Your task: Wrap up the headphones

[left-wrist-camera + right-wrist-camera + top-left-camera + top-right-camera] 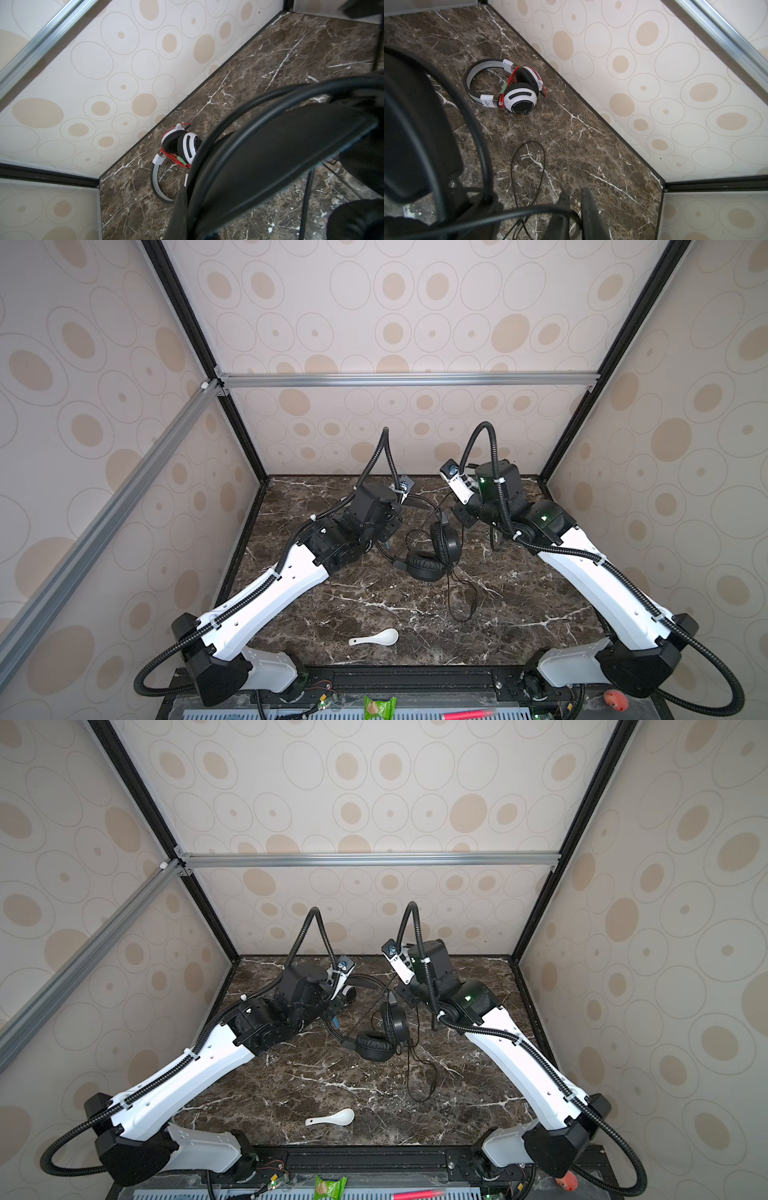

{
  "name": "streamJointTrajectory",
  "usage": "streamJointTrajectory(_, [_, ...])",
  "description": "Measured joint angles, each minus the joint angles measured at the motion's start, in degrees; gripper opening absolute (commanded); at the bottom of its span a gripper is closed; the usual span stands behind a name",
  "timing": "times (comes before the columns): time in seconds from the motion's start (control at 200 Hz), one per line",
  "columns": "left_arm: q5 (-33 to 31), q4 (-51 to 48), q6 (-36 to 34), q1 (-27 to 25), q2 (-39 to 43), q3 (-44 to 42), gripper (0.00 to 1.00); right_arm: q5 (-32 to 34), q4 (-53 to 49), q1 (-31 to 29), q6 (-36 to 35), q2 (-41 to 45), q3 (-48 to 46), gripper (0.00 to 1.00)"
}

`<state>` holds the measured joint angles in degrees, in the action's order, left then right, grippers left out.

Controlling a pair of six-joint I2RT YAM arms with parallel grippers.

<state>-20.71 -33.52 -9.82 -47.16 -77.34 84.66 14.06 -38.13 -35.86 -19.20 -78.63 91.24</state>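
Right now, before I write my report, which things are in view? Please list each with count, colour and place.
black headphones: 1, black, middle of table
black cord: 1, black, loose loops on table beside them
white headphones: 1, white, black pads, grey band, red cord bundled at the cups; near back wall
spoon: 1, white, front of table
table: 1, brown marble
packet: 1, green, ledge below front edge
pen: 1, pink, same ledge
left pincer: 1, black, shut, at black headphones' band
right pincer: 1, black, fingers slightly apart, over the cord
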Motion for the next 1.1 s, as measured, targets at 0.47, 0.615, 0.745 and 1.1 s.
streamJointTrajectory(0.47, [9.44, -1.25, 3.50, -0.22, 0.04, 2.05, 0.00, -8.15, 6.23, 5.66, 7.23, 2.54, -6.64, 0.16])
streamJointTrajectory(0.615, [11.85, -1.27, 4.72, -0.22, 0.04, 6.38, 0.00, -10.47, 8.94, 6.69, 9.01, 4.42, -8.04, 0.17])
streamJointTrajectory(0.745, [13.05, -1.25, 5.57, -0.22, 0.04, 9.94, 0.00, -12.81, 11.82, 8.50, 10.84, 5.40, -8.85, 0.18])
streamJointTrajectory(1.1, [16.31, -1.20, 7.56, -0.26, -0.68, 16.50, 0.00, -19.47, 19.52, 11.41, 15.37, 6.99, -15.72, 0.20])
